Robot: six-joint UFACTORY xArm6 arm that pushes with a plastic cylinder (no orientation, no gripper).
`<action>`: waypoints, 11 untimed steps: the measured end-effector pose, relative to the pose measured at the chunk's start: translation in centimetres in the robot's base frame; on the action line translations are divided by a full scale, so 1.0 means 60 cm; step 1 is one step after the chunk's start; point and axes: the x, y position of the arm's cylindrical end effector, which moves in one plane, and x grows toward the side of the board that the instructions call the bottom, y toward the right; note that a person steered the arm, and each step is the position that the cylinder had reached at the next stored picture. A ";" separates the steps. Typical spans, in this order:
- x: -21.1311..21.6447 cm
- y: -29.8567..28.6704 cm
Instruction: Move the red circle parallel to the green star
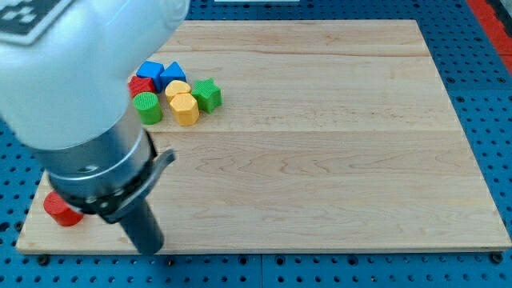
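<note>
Sitting at the board's bottom-left corner, the red circle (pixel 61 210) looks light, rigid and easy to slide; my tip (pixel 150 246), bare and holding nothing, stands just right of it. Rightward and well up the board, the green star (pixel 207 95) flanks the cluster, probably demanding a push from the circle's lower side.

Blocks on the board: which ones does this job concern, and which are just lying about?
Job:
- red circle, bottom left corner, partly behind the arm
- green star, in the cluster at the view's top left
- my tip, just right of the red circle

Lying about:
- blue blocks
- yellow blocks
- green round block
- second red block
</note>
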 end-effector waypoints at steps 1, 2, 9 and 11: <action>0.002 -0.171; -0.039 -0.213; -0.305 0.294; -0.340 0.426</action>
